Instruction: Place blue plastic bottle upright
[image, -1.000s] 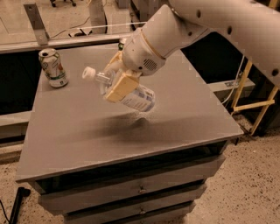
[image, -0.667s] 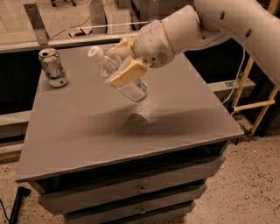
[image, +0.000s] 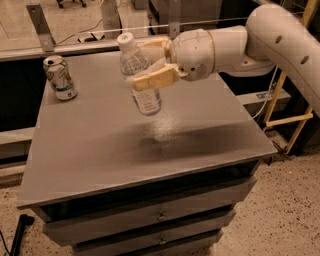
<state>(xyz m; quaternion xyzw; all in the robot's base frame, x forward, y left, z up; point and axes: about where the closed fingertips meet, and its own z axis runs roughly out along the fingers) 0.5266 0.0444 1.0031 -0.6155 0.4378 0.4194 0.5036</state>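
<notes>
The end effector (image: 139, 64) is positioned above the centre of the desk (image: 90, 150), toward the 12 o'clock edge. The arm (image: 280, 40) enters the view from 2 o'clock and extends toward 9 o'clock.

The two beige fingers (image: 152, 77) are clamped on the blue plastic bottle (image: 145, 100), one on each side of its upper body, just below the shoulder.

The bottle is close to upright. Its white cap points to 12 o'clock with a slight lean toward 11 o'clock, and its labelled lower body hangs below the fingers toward 6 o'clock. The base appears to be clear of the desk surface. A dark shadow (image: 155, 145) lies on the surface at 6 o'clock from the base, apart from it.

A drink can (image: 60, 77) stands upright near the desk corner at 10 o'clock, well apart from the bottle and the end effector.

Drawers (image: 160, 216) with small knobs occupy the front of the desk at 6 o'clock.
</notes>
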